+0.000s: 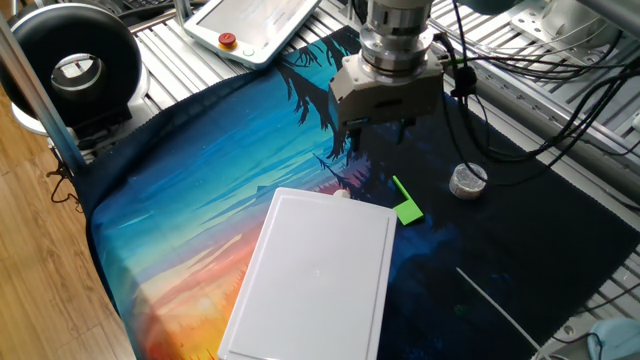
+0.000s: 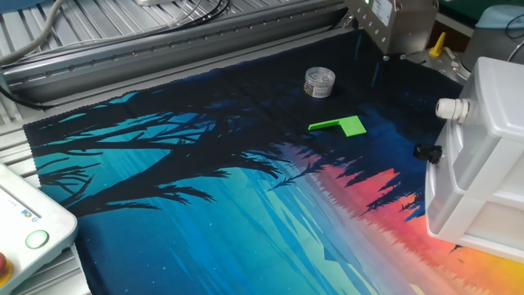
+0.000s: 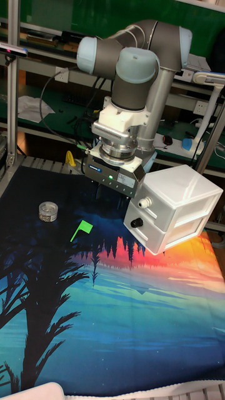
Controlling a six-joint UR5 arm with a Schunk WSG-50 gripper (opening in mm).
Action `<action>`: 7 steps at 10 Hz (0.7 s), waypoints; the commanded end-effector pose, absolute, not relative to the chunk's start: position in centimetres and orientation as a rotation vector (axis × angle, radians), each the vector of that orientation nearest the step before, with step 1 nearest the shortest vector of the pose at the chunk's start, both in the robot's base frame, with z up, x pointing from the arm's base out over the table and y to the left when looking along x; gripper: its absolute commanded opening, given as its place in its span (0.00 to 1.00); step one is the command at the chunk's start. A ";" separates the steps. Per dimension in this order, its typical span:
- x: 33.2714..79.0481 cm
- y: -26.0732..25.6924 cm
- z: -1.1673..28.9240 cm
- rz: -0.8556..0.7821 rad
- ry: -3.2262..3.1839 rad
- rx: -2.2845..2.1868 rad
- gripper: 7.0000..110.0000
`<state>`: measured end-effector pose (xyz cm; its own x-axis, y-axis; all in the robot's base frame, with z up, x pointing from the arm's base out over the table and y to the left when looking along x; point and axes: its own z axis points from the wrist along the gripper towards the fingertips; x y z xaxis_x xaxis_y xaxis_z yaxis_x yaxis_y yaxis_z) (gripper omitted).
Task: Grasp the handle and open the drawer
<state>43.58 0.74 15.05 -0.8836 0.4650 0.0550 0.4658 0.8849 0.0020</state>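
Note:
The white box point(image 3: 177, 203) stands on the painted cloth, its knob face turned toward the arm. The handle point(image 3: 144, 202) is a tiny white knob on the upper drawer point(image 3: 152, 191), which sits flush in the box. The handle point(image 2: 452, 108) also shows in the other fixed view, and barely shows at the box's far edge point(image 1: 343, 193). My gripper point(image 1: 378, 135) hangs above the cloth behind the box, fingers apart and empty. In the tall view the gripper point(image 3: 112, 191) is left of the handle, a short gap away.
A black knob point(image 3: 135, 222) sits below the white one. A green plastic piece point(image 1: 405, 205) and a round clear jar point(image 1: 467, 180) lie on the cloth near the gripper. A pendant point(image 1: 255, 25) and a black round device point(image 1: 75, 65) sit at the table's back edge.

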 end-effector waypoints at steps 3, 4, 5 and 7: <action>42.9 2.5 15.2 -0.113 -2.875 -0.978 0.36; 42.4 2.8 15.0 -0.139 -2.839 -1.019 0.36; 41.8 2.5 15.0 -0.133 -2.827 -1.026 0.36; 41.7 2.3 14.7 -0.156 -2.831 -1.028 0.36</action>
